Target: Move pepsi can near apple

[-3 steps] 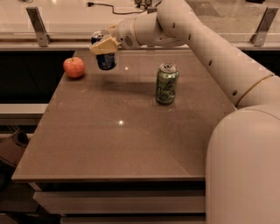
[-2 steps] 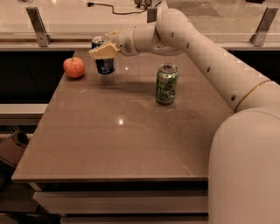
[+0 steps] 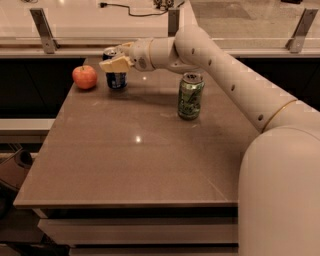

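**A:** Where do we have the pepsi can (image 3: 116,80) at this moment?

**B:** It is at the far left part of the surface (image 3: 140,165), just beside the apple (image 3: 85,77), with a small gap between them. The gripper (image 3: 115,64) is at the top of the can, and the jaws are clasped on its upper part. We judge that the bottom of the can is on the surface or very close to it.

**A:** So what can go wrong from here?

**B:** We see three dangers. If the jaws let go while the can is not fully down, it can tip and roll. If we pull back sideways instead of upward, a finger can drag the can along or push it into the apple, and a round apple rolls easily toward the left edge. Also the arm (image 3: 225,75) reaches just behind the green can (image 3: 190,97), so a low pull-back can knock that one over.

**A:** And the surface and the room?

**B:** The surface is brown, smooth and a little shiny, so things may slide on it. Behind it is a light counter (image 3: 90,20) with metal posts (image 3: 42,22) and a dark cable (image 3: 135,12).
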{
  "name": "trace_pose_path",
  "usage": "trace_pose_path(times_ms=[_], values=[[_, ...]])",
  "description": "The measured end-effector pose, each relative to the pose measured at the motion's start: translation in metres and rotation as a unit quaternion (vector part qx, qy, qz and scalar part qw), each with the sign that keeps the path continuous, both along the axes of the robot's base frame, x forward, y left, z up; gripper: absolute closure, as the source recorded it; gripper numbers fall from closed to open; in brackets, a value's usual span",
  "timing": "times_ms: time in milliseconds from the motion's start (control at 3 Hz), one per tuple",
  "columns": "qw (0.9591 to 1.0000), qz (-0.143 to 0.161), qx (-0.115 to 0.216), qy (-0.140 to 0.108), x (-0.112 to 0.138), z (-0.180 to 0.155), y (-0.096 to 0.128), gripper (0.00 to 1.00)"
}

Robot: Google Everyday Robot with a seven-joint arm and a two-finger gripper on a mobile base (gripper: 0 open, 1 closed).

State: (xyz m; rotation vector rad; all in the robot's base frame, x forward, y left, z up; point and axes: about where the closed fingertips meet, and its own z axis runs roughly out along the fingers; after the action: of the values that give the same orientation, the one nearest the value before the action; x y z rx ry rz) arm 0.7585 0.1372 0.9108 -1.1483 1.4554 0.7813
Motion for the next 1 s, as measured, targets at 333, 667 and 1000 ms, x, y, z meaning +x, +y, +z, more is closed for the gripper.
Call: trace_pose_path(times_ms=[333,667,1000], values=[[1.0000,-0.002,0.002,0.000,0.0026,-0.0051,0.0028,1.00],[0.9999,-0.001,-0.011,-0.004,0.0036,-0.0075,0.0059,0.83],[0.9999,0.001,-0.011,-0.003,0.0029,-0.0084,0.0087,0.60]])
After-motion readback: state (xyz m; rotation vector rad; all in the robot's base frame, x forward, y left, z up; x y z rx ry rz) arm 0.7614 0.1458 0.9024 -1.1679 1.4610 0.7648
